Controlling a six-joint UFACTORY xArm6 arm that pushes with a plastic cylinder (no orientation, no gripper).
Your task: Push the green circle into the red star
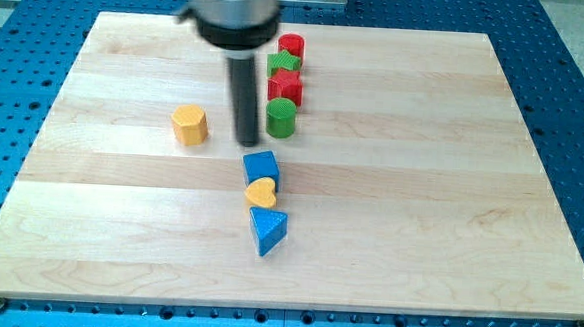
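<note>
The green circle stands near the middle top of the board. It touches the red star just above it. My tip is just left of the green circle, a small gap away, slightly below its centre. A green star and a red cylinder continue the column upward above the red star.
A yellow hexagon sits left of the tip. Below the tip, a blue cube, a yellow heart and a blue triangle form a column. The wooden board lies on a blue perforated table.
</note>
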